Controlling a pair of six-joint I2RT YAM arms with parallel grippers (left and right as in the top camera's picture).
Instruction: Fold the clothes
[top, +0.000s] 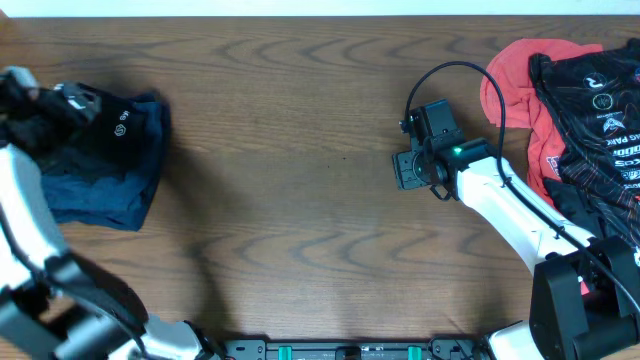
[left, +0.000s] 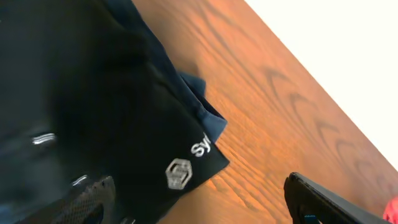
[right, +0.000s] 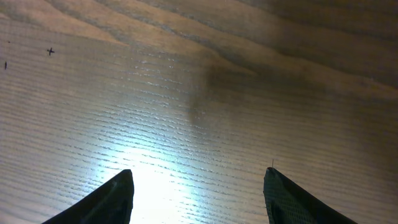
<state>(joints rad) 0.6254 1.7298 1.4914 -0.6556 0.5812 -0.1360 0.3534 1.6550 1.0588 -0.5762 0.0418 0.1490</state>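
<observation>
A folded black garment with a white logo (top: 125, 125) lies on a navy garment (top: 100, 195) at the table's left. My left gripper (top: 72, 98) hovers over this stack. In the left wrist view it (left: 198, 186) is open, one finger over the black garment (left: 93, 112) and the other over bare wood, with the navy edge (left: 208, 115) showing beneath. My right gripper (top: 404, 168) is open and empty over bare table at centre right, as the right wrist view (right: 199, 174) also shows.
An unfolded heap lies at the far right: a red garment (top: 520, 75) under a black printed garment (top: 600, 110). The brown wooden table (top: 290, 150) spans the view. The right arm's cable (top: 450, 70) loops above its gripper.
</observation>
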